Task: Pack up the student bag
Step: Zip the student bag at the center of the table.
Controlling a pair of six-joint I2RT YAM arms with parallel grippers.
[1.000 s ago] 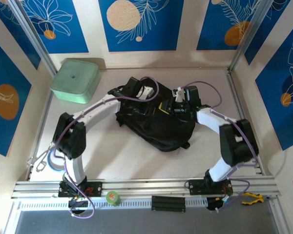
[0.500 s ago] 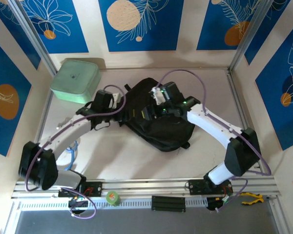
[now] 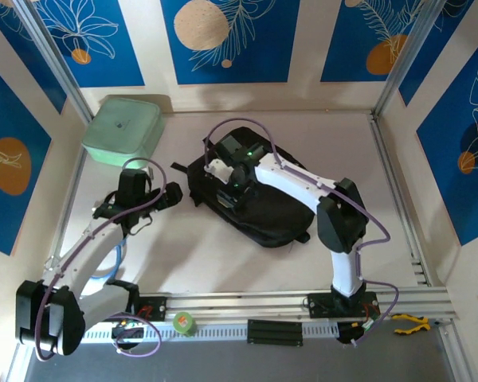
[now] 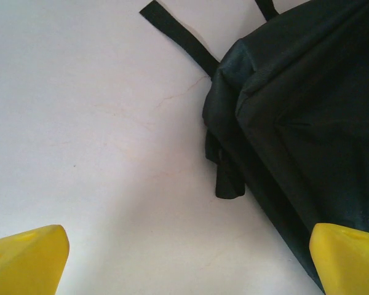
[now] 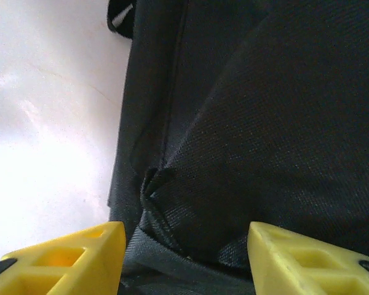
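The student bag (image 3: pixel 275 208), a black fabric backpack, lies in the middle of the table. My right gripper (image 3: pixel 225 189) hangs over its left end. In the right wrist view its yellow fingers (image 5: pixel 67 261) stand apart, with a fold of the bag's cloth (image 5: pixel 234 153) lying between them, not clamped. My left gripper (image 3: pixel 173 196) is just left of the bag, low over the bare table. In the left wrist view its fingertips (image 4: pixel 27 261) are spread wide with nothing between them, and the bag's edge (image 4: pixel 295 123) and a loose strap (image 4: pixel 178 34) lie to the right.
A mint-green lidded box (image 3: pixel 122 130) stands at the back left. A green tape roll (image 3: pixel 183 322) and a yellow-handled tool (image 3: pixel 410 321) sit by the front rail. Walls close in the table on three sides.
My left arm has drawn back left off the bag and its gripper has opened wide. My right arm has swung left across the bag to its left end.
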